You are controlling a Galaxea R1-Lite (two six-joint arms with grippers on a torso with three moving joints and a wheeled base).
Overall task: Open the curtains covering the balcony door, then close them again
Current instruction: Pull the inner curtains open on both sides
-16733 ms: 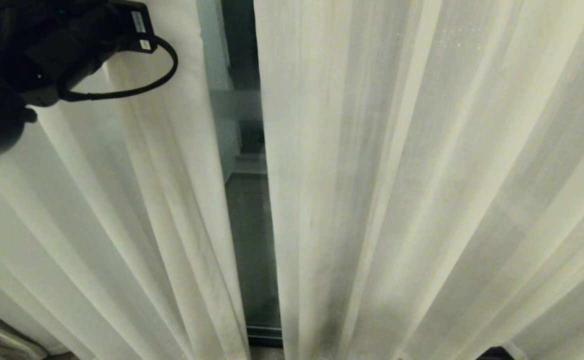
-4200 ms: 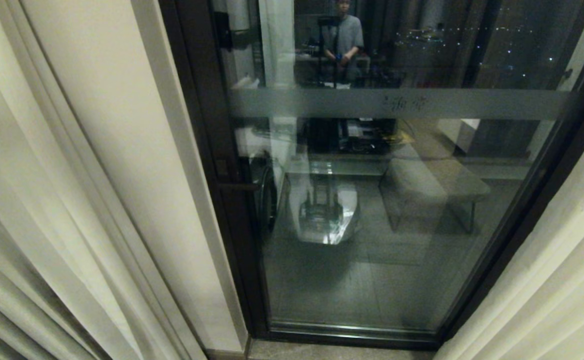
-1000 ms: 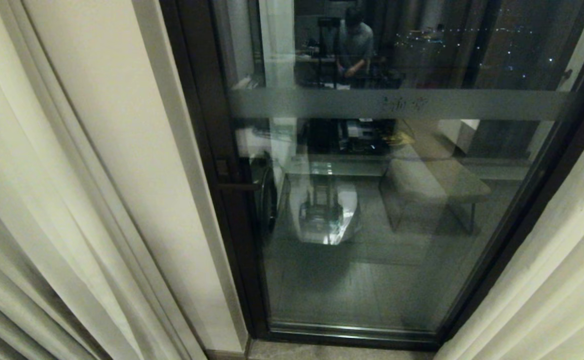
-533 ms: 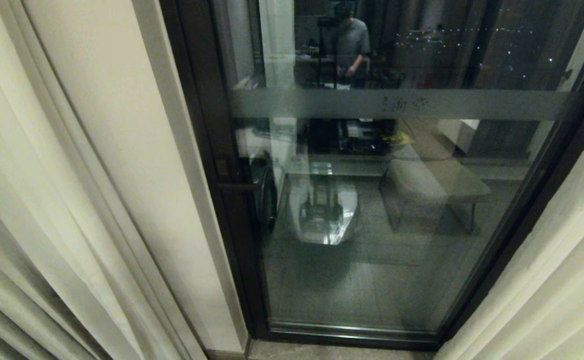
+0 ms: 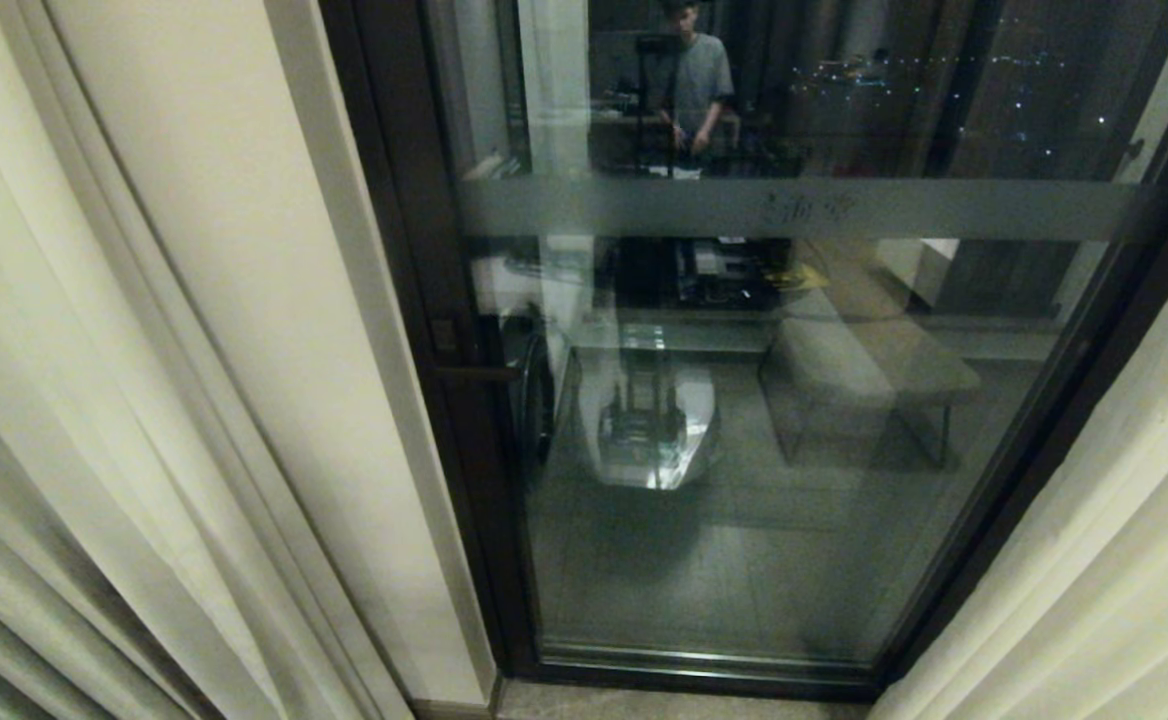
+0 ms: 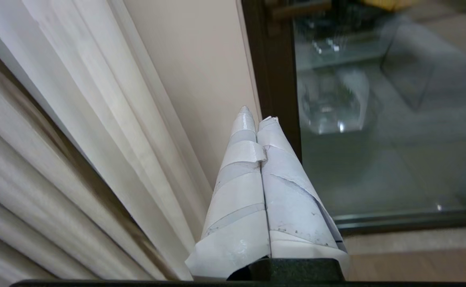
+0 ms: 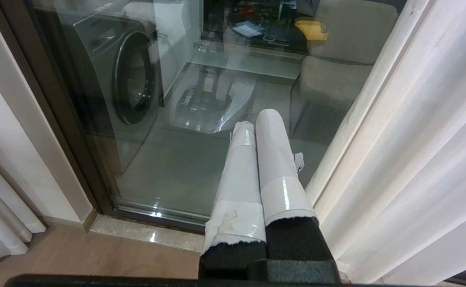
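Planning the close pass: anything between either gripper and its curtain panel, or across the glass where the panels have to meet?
Nothing visible. Left gripper has open air to the left curtain; right gripper likewise to the right curtain. The balcony door glass is uncovered between them.

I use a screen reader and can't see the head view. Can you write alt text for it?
The balcony door, dark-framed glass with a frosted band, stands uncovered, with cream curtains drawn aside on the left and right. The glass reflects the robot's base, a bench and a person standing at the far end of the room. Neither claw shows here.
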